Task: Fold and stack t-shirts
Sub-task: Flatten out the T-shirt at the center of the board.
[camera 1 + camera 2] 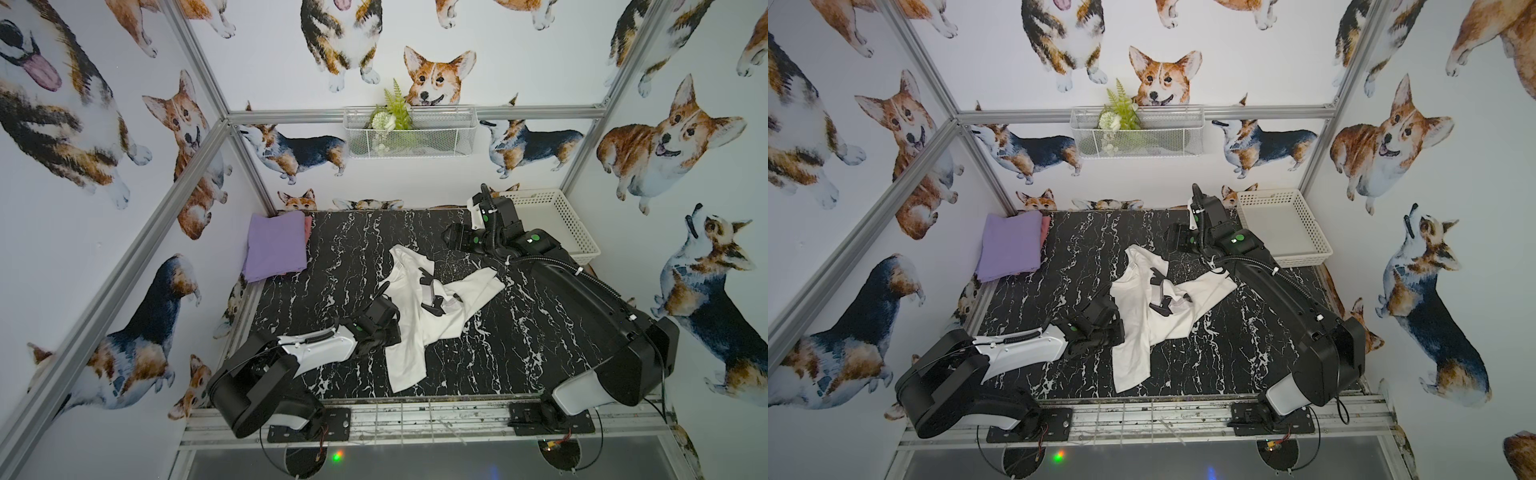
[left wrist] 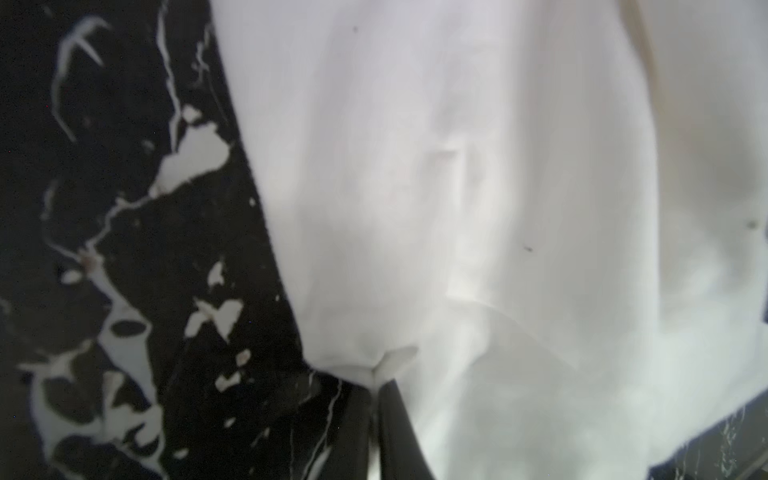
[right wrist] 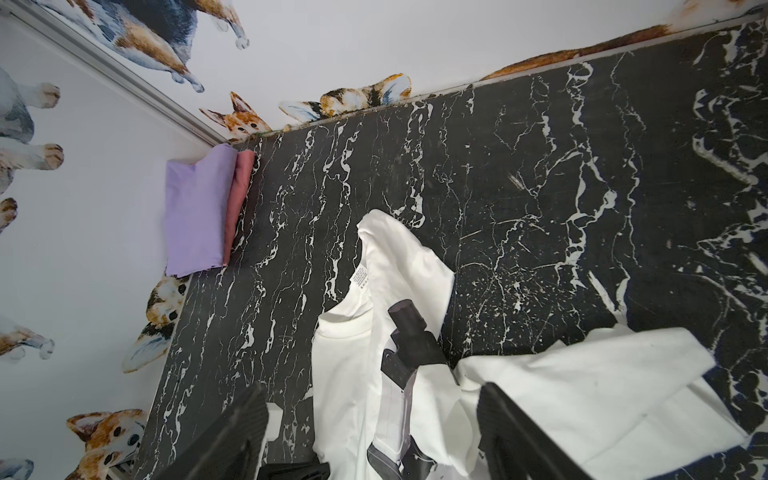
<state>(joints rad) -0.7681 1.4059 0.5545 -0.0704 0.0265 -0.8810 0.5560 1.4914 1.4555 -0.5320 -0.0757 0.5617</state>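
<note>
As we looked down on the table (image 1: 353, 249), we found the white shirt (image 1: 415, 332) lying crumpled near its middle. Its print faced up, one sleeve was flung toward the right arm, and the hem trailed toward the near edge. The left gripper (image 1: 385, 296) sat low at the shirt's left edge. Through its wrist camera we saw its fingers (image 2: 397, 432) pressed together on a small fold of white cloth, pinching the shirt (image 2: 457, 166) just where it met the marble.

The right gripper (image 1: 451, 237) hung over the far side of the table, between the shirt and the basket (image 1: 577, 245), and touched neither. Its fingers (image 3: 511, 428) stood spread wide with nothing held between them, and its wrist camera looked down on the shirt's collar, label and print (image 3: 407, 345).

We saw the lavender shirt (image 1: 274, 249) folded in the far left corner against the wall. It lay on the pink shirt (image 3: 239, 195), of which only a strip showed along one side. The basket stood in the far right corner.
</note>
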